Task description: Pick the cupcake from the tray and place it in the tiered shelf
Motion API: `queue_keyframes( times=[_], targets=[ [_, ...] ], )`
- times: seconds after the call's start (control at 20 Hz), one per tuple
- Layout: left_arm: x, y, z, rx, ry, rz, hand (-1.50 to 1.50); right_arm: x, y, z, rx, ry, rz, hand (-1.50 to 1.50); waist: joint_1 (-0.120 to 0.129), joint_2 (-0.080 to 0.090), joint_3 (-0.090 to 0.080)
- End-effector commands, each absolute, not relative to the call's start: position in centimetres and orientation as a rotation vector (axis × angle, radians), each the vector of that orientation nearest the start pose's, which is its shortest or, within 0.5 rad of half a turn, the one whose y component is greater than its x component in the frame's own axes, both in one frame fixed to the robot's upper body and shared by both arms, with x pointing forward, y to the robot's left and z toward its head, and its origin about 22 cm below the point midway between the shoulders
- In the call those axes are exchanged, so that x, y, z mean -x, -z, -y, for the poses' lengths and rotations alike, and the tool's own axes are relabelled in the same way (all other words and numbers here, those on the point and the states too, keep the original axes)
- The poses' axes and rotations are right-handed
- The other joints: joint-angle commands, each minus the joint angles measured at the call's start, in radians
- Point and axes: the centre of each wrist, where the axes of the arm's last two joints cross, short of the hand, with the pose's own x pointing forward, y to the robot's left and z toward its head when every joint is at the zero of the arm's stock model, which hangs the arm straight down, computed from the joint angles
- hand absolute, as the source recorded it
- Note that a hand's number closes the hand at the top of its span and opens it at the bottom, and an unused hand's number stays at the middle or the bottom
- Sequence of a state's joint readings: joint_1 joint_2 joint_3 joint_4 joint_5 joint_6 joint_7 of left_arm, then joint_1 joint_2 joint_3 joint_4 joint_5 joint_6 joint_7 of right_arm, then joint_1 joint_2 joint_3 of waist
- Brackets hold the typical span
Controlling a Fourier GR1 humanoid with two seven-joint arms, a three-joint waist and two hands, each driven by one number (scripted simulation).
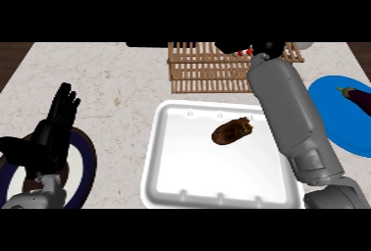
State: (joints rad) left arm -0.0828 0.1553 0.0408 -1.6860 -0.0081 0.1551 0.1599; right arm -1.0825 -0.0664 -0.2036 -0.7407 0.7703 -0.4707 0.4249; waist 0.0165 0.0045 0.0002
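A brown cupcake [232,131] lies on its side in the white tray [188,191], right of the tray's middle. The wooden slatted tiered shelf [206,73] stands behind the tray at the counter's far edge. My right forearm [286,108] stretches from the lower right across the tray's right rim. My right hand [257,48] is over the shelf's top right part, far from the cupcake. Small red specks show beside that hand; what they are I cannot tell. At the left, apart from the tray, my left hand [58,115] rests open with its fingers up.
A white plate with a dark blue rim [85,162] lies under my left forearm at the lower left. A blue plate [330,105] with a purple eggplant [357,98] sits at the right, close to my right arm. Bare counter [116,83] lies left of the shelf.
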Motion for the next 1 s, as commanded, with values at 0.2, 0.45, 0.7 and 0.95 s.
queue_keyframes(
  times=[0.2, 0.45, 0.7, 0.95],
  targets=[
    [-25.0, -5.7, -25.7, -0.241, -0.042, 1.616, 0.0, -44.4, -17.2, 14.1, 0.758, -0.022, 1.666, -1.5, -0.003, -0.003, 0.0],
    [-25.4, -4.7, -26.9, -0.249, -0.045, 1.606, 0.0, -43.3, -20.5, 15.3, 0.779, 0.1, 1.65, -1.5, -0.022, -0.009, -0.001],
    [-25.5, -4.1, -27.0, -0.242, -0.056, 1.602, 0.0, -42.2, -22.8, 21.4, 0.83, 0.235, 1.584, -1.5, -0.031, -0.01, -0.001],
    [-25.9, -6.9, -27.4, -0.27, -0.061, 1.599, 0.0, -37.6, -22.2, 26.6, 0.833, 0.257, 1.533, -1.5, -0.041, -0.014, 0.0]
  ],
)
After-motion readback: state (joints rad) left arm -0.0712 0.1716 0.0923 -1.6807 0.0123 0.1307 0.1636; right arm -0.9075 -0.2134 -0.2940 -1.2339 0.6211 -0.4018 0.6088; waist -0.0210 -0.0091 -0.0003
